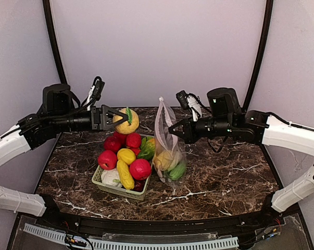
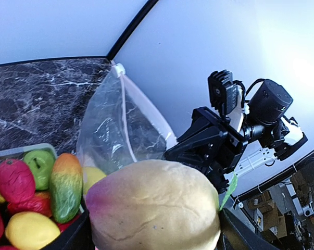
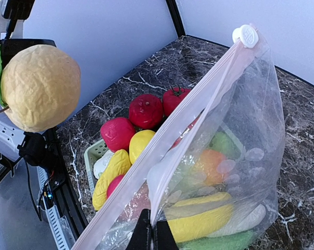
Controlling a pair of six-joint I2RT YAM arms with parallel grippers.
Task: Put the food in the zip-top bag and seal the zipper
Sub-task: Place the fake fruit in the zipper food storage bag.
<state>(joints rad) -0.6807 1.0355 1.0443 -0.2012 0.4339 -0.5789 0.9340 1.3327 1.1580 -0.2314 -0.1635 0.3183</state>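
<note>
A tan fruit [image 1: 127, 121] with a green leaf on its side is up in the air, above the far end of the basket [image 1: 118, 190] and just left of the zip-top bag [image 1: 170, 143]; the left hand [image 1: 121, 120] is clamped on it, a dark finger on each side, as the left wrist view shows from close up with the fruit filling the lower middle of the picture. The bag stands upright just beside the right side of the basket, its lower end down at the table [image 1: 224, 177] and its upper corner raised high. Inside it lie several pieces of food [image 3: 201, 221]: a long yellow one, a green one beneath it and a pale one to the right. The pink zipper [image 3: 198, 101] runs slantwise from the white slider [image 3: 245, 35] at the top corner down to the right hand [image 3: 151, 235], whose fingers are pinched together on the bag's edge; below the slider the two edges seem to stand apart, so the mouth looks open towards the left arm. The basket, pale green, sits on the marbled brown table heaped with red, yellow, green and white toy pieces, a green one touching the bag's side
</note>
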